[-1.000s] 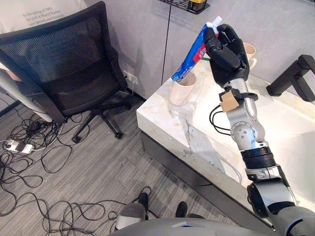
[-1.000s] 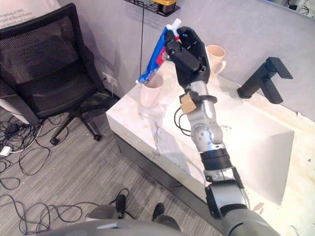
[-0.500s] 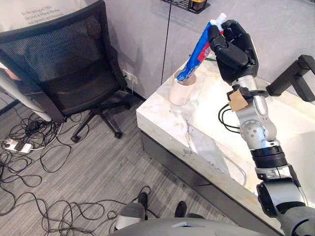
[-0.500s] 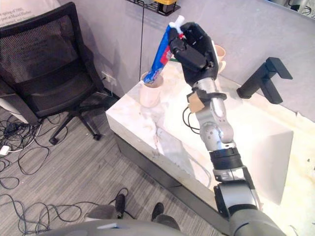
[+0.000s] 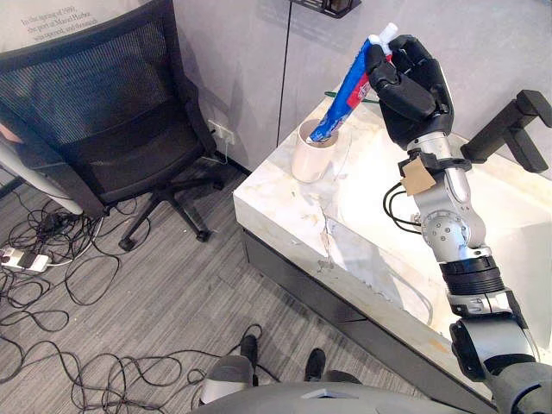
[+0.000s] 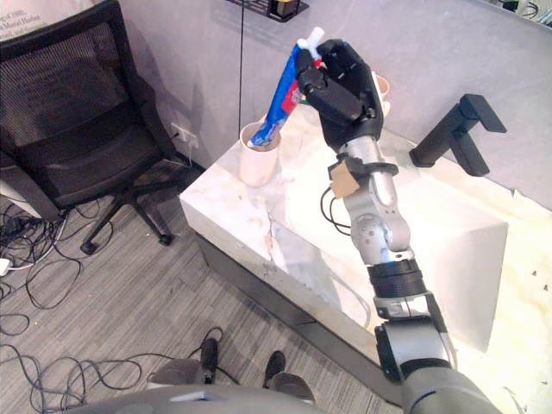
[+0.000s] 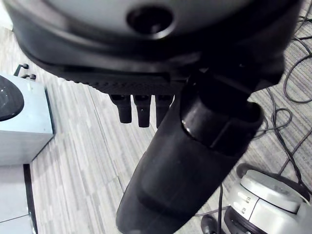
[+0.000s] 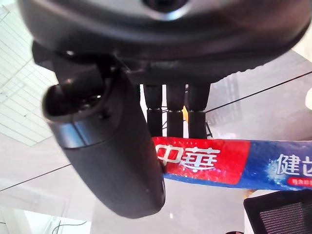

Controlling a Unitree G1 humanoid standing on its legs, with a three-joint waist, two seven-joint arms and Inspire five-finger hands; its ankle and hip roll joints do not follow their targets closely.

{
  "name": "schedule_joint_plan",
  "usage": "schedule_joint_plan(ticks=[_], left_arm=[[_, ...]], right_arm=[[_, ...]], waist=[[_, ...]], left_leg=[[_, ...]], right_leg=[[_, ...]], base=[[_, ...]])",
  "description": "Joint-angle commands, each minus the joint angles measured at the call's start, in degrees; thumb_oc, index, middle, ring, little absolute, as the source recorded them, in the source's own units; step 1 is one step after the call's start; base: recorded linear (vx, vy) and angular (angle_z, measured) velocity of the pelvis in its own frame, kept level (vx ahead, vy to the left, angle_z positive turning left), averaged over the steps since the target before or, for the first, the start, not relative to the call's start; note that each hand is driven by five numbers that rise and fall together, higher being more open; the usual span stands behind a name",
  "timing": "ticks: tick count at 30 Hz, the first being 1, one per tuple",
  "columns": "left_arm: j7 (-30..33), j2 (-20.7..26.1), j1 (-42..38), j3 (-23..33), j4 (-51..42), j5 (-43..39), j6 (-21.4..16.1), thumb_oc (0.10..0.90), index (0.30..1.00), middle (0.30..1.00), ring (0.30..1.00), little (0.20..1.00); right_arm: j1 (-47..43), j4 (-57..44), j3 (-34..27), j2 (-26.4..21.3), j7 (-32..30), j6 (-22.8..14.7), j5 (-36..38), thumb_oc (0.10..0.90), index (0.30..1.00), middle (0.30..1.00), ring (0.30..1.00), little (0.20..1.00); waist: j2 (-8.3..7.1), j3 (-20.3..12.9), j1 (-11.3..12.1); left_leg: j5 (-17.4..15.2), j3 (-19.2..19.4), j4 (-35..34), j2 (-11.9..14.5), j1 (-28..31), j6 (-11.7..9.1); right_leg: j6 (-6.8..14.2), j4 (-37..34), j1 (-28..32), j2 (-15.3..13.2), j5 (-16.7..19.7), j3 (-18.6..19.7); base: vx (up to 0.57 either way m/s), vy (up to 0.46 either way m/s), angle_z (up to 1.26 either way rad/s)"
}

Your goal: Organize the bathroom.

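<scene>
One toothpaste tube (image 5: pixel 349 89), blue/red w/ white cap up top, sits pinched betw. thumb & curled fingers (image 8: pixel 175 109) of right hand (image 5: pixel 407 82), raised above marble counter (image 5: pixel 345 233). Tube tilted, lower end dipping into pale pink cup (image 5: pixel 313 153) near counter's corner. 2nd cup (image 6: pixel 380 90) partly hidden behind hand. Black faucet (image 6: pixel 455 134) stands further along counter, well apart. Left hand (image 7: pixel 185 146) hangs over grey plank floor (image 7: pixel 87 161), fingers relaxed, nothing held. Black mesh office chair (image 5: pixel 103 121) beside counter.
</scene>
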Motion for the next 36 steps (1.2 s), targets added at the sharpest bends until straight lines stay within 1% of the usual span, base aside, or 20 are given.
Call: schedule_joint_plan(ticks=[1, 9, 18, 19, 20, 21, 28, 36], left_arm=[[0.1, 2.0, 1.3, -2.9, 5.5, 1.1, 3.1, 0.800, 0.900, 0.900, 0.900, 0.900], [0.3, 1.9, 0.7, -3.0, 5.2, 1.0, 3.0, 0.800, 0.900, 0.900, 0.900, 0.900], [0.1, 1.9, 0.2, -2.9, 5.0, 0.9, 2.7, 0.800, 0.900, 0.900, 0.900, 0.900], [0.0, 1.9, 0.2, -2.8, 5.1, 1.1, 2.6, 0.800, 0.900, 0.900, 0.900, 0.900], [0.0, 1.9, 0.1, -2.9, 5.1, 0.9, 2.7, 0.800, 0.900, 0.900, 0.900, 0.900], [0.0, 1.9, 0.1, -2.9, 5.1, 1.0, 2.7, 0.800, 0.900, 0.900, 0.900, 0.900], [-0.3, 1.7, 0.1, -2.9, 5.0, 1.1, 2.7, 0.800, 0.900, 0.900, 0.900, 0.900], [-0.9, 2.0, -0.2, -2.8, 4.8, 1.4, 2.9, 0.800, 0.900, 0.900, 0.900, 0.900]], right_arm=[[-4.3, -7.3, -6.4, 0.6, 1.6, -5.9, -1.2, 0.400, 0.300, 0.300, 0.300, 0.300], [-3.7, -6.6, -6.0, 1.5, 1.3, -6.7, -1.3, 0.400, 0.300, 0.300, 0.300, 0.300], [-2.5, -6.5, -5.6, 2.6, 1.5, -6.3, -1.4, 0.405, 0.307, 0.307, 0.307, 0.307], [-2.4, -6.3, -5.6, 2.7, 1.6, -6.3, -1.4, 0.466, 0.399, 0.399, 0.399, 0.399], [-2.3, -6.2, -5.5, 2.8, 1.7, -6.3, -1.3, 0.618, 0.627, 0.627, 0.627, 0.627], [-2.1, -6.2, -5.5, 3.0, 1.8, -6.1, -1.4, 0.800, 0.900, 0.900, 0.900, 0.900], [-1.2, -6.1, -5.1, 3.2, 3.3, -4.4, -0.9, 0.800, 0.900, 0.900, 0.900, 0.900], [-0.4, -5.8, -4.9, 3.5, 4.4, -4.0, -1.1, 0.800, 0.900, 0.900, 0.900, 0.900]], waist=[[-0.28, -5.1, 0.7], [-0.21, -4.0, 0.8], [-0.25, -3.2, 0.6], [-0.21, -3.1, 0.6], [-0.21, -3.0, 0.5], [-0.21, -3.0, 0.5], [-0.15, -3.0, 0.1], [-0.12, -2.8, -0.1]], left_leg=[[-3.2, 3.3, 4.1, 1.2, -1.0, 1.3], [-3.0, 3.1, 4.8, 1.4, -2.0, 1.2], [-2.9, 3.2, 5.4, 1.5, -2.6, 1.2], [-2.9, 3.2, 5.4, 1.6, -2.6, 1.2], [-2.9, 3.3, 5.4, 1.6, -2.6, 1.2], [-2.9, 3.3, 5.3, 1.6, -2.5, 1.2], [-3.0, 3.5, 5.4, 1.5, -2.5, 1.2], [-2.9, 3.6, 5.4, 1.6, -2.6, 1.1]], right_leg=[[2.0, 6.0, -3.4, 0.7, -5.2, 2.4], [2.0, 6.5, -4.2, 0.7, -5.0, 2.3], [1.9, 6.8, -4.7, 0.7, -4.9, 2.4], [1.9, 6.9, -4.7, 0.7, -4.9, 2.4], [1.9, 6.9, -4.7, 0.7, -4.9, 2.5], [1.9, 6.8, -4.7, 0.7, -4.9, 2.5], [1.9, 6.8, -4.7, 0.6, -5.0, 2.6], [1.9, 6.8, -4.8, 0.7, -5.0, 2.7]], base=[[0.00, 0.000, 0.00], [-0.01, -0.017, 0.05], [0.00, -0.002, 0.01], [0.00, 0.000, 0.00], [0.00, 0.000, 0.00], [0.00, 0.000, 0.00], [0.00, 0.000, 0.00], [0.00, 0.000, 0.00]])
